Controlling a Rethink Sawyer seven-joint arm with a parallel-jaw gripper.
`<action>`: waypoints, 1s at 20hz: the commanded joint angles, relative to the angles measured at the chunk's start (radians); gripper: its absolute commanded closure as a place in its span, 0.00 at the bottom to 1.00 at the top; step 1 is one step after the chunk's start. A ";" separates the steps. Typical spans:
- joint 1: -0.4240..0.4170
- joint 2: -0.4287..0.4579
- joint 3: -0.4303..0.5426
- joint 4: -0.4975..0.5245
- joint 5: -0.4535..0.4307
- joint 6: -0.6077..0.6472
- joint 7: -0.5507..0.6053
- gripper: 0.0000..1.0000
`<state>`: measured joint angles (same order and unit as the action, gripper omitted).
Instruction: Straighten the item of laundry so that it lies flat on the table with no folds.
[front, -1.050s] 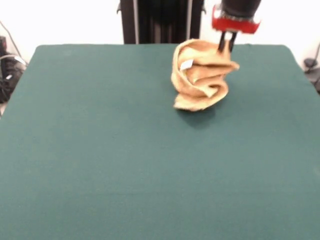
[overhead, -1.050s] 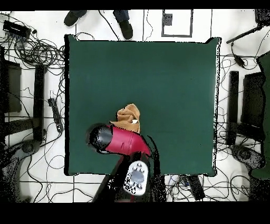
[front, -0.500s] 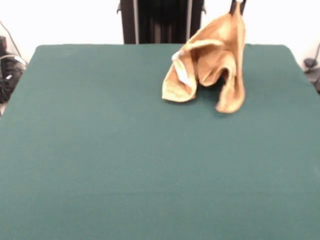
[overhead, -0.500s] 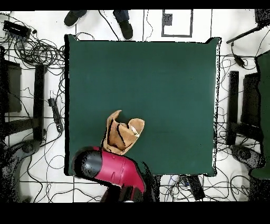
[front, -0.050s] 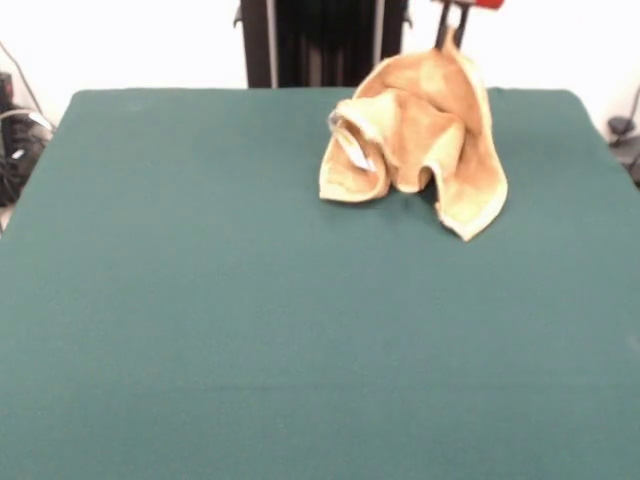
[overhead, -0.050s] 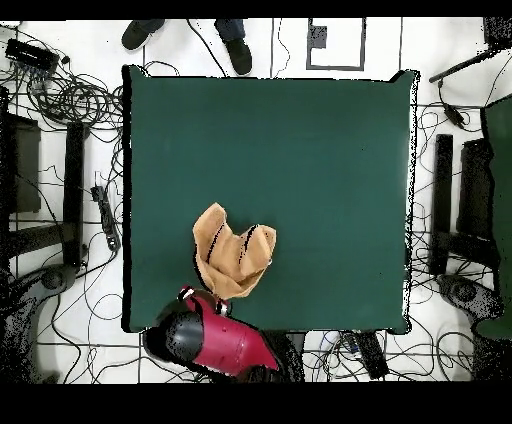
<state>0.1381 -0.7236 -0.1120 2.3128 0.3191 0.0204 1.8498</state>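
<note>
The item of laundry (front, -0.050s: 425, 130), an orange-tan terry towel, hangs in a crumpled tent near the far right of the table (front, -0.050s: 200, 300). Its peak is pinched by my gripper (front, -0.050s: 449, 30), which is shut on it at the picture's top edge. The towel's lower folds and one corner rest on the green top, and a white tag shows on its left fold. In the overhead view the towel (overhead, -0.050s: 233, 258) lies near the table's bottom edge (overhead, -0.050s: 330, 325), with the red arm (overhead, -0.050s: 215, 342) just below it hiding the gripper.
A person's shoes (overhead, -0.050s: 145, 32) stand beyond the table's top edge in the overhead view. Cables (overhead, -0.050s: 70, 95) and stands (overhead, -0.050s: 75, 190) crowd the floor on both sides. The black pedestal (front, -0.050s: 325, 40) rises behind the table's far edge.
The towel was a tight bundle hanging from my gripper. My gripper has drawn its top toward the robot's side, so it opened into a hanging, spreading shape.
</note>
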 joint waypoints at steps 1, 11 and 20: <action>0.011 0.311 0.294 0.155 -0.033 -0.407 0.528 1.00; 0.156 0.554 0.404 0.040 -0.006 -0.651 0.733 1.00; 0.299 0.556 0.476 0.027 0.181 -0.679 0.881 1.00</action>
<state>0.3221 -0.3480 0.0590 2.4611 0.3987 -0.8351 2.3466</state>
